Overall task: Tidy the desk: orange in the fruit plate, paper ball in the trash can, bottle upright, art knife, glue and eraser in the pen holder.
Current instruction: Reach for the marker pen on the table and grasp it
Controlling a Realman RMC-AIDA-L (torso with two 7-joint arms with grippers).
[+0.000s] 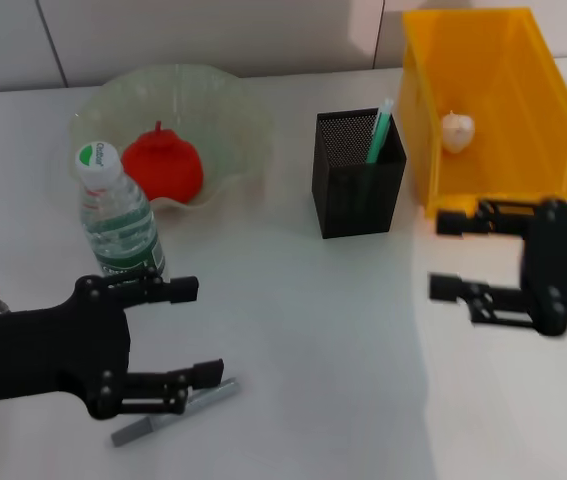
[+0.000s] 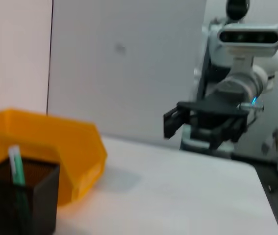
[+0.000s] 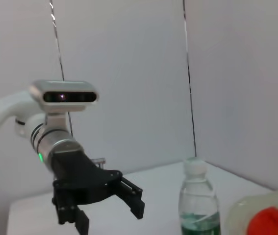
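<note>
1. The desk is a plain white surface filling the head view.
2. The trash can, a bright yellow bin, stands at the far right. The paper ball already lies inside it.
3. The fruit plate, a pale-green glass bowl with a wavy rim, sits at the far left. The orange already rests in it.
4. The left gripper hovers well above the desk at the near left, fingers spread wide and holding nothing. One finger is near the bottle and the other is over the knife.
5. The right gripper hangs at the right, just near of the trash can, fingers spread and empty.
6. The pen holder, a black mesh cup, stands at centre, left of the trash can. A green-capped stick, probably the glue, leans inside.
7. The bottle stands upright at the left, just near of the fruit plate.
8. The art knife, a slim grey tool, lies flat at the near left, partly under the left gripper.
9. No eraser is visible.
10. The step in hand looks like picking up the art knife. The left gripper would need to descend, close across its slim body, then carry it right to the pen holder.
</note>
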